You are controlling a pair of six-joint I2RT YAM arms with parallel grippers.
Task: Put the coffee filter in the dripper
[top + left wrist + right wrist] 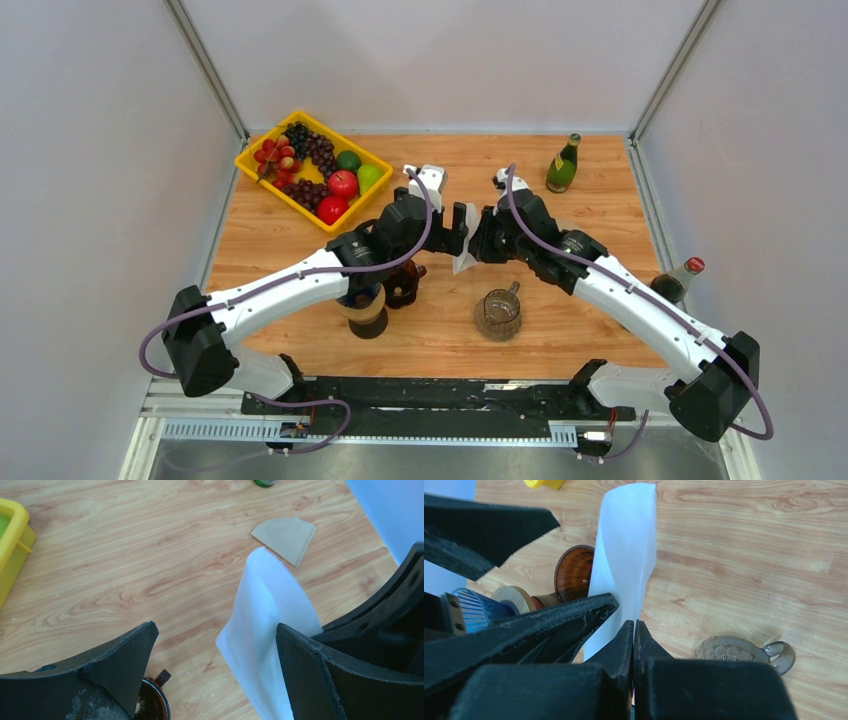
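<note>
The white paper coffee filter (465,258) hangs in the air between the two arms, above the table. My right gripper (634,623) is shut on its lower edge; the filter (626,550) rises away from the jaws. My left gripper (215,626) is open, and the filter (265,630) stands between its fingers, close against the right finger (320,675). An amber dripper (574,572) sits on the table below and to the left of the filter (405,285). A clear ribbed glass jug with a handle (498,313) stands nearer the front (734,650).
A brown paper filter (285,537) lies flat on the table. A dark jar with a pale ring (368,310) stands by the amber dripper. A yellow fruit tray (262,180) is at the back left, a green bottle (563,163) at the back right, and a red-capped bottle (675,283) at the right edge.
</note>
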